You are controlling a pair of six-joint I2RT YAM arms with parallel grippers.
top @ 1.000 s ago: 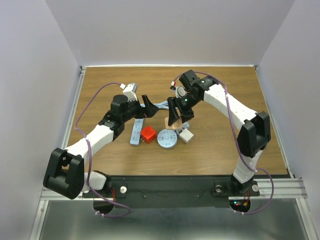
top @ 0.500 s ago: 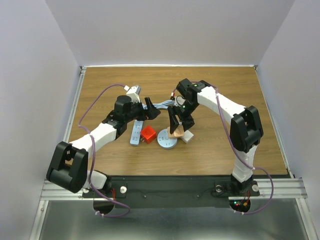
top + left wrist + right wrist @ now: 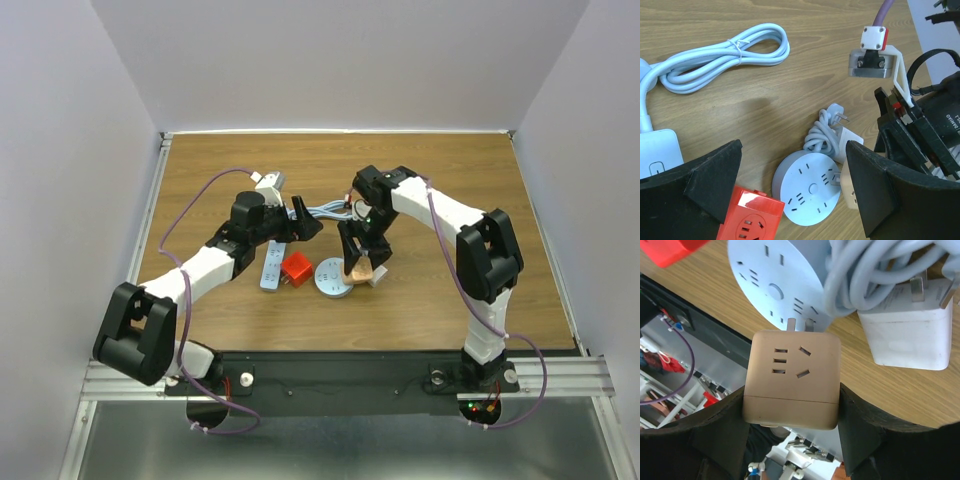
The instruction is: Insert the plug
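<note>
My right gripper (image 3: 358, 262) is shut on a tan cube plug (image 3: 792, 380) and holds it low over the table. The plug's metal prongs (image 3: 800, 324) meet the edge of the face of a round grey-blue socket (image 3: 775, 282), beside a set of slots. I cannot tell whether they are in the slots. The round socket (image 3: 333, 278) lies at the table's middle and also shows in the left wrist view (image 3: 810, 189), with the tan plug (image 3: 849, 192) at its right rim. My left gripper (image 3: 305, 222) is open and empty, hovering behind the socket (image 3: 794, 145).
A red cube socket (image 3: 295, 269) lies left of the round socket. A white cube adapter (image 3: 377, 275) with a coiled cable (image 3: 880, 270) lies right of it. A white power strip (image 3: 272, 262) and its bundled cable (image 3: 725, 57) lie further left and behind.
My right gripper has moved nearer and lower with the tan plug, bringing it down to the round socket's right edge. My left gripper has barely moved.
</note>
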